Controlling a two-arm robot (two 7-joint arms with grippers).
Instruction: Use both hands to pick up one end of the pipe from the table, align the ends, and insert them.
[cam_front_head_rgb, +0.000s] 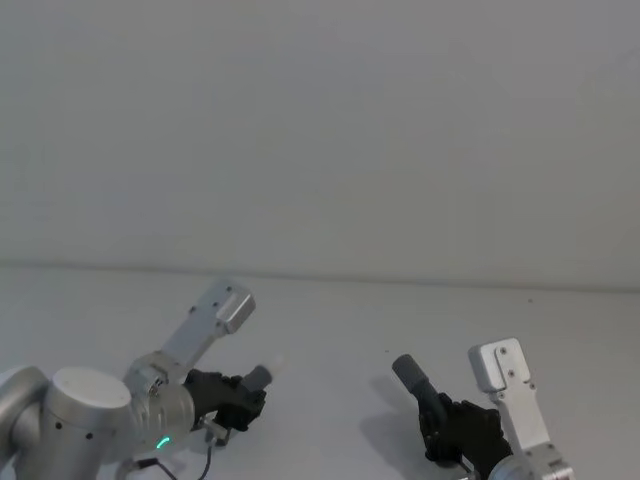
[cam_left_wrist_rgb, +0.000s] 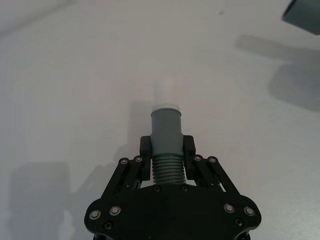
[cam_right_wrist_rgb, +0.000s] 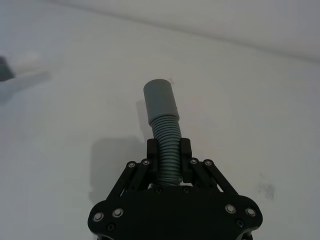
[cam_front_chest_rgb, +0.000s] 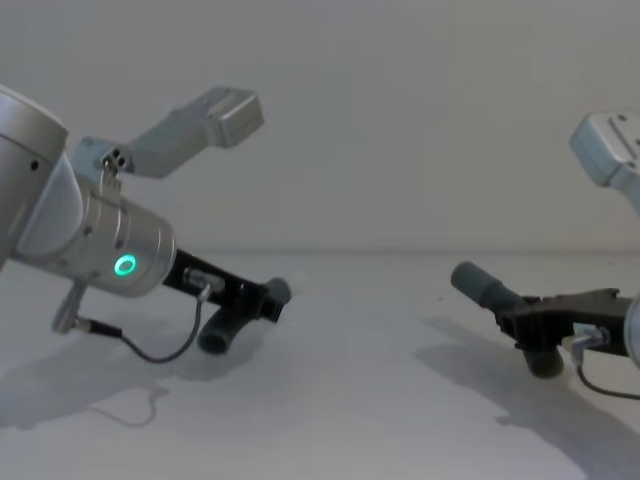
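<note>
One white counter (cam_front_head_rgb: 330, 330) runs back to a straight far edge at the wall. Two grippers work over the counter's near part. The left gripper (cam_left_wrist_rgb: 167, 146) is over the counter's left side, its jaws clamped on one grey hose piece (cam_left_wrist_rgb: 165, 131). The right gripper (cam_right_wrist_rgb: 169, 147) is over the counter's right side, its jaws clamped on the second hose piece (cam_right_wrist_rgb: 166, 131). Both pieces cast shadows on the counter. The one white tip (cam_left_wrist_rgb: 166, 95) and the one wide grey cuff (cam_right_wrist_rgb: 160, 100) lean toward the counter's middle, well apart, with open counter between them and wide room beyond toward the far edge.
</note>
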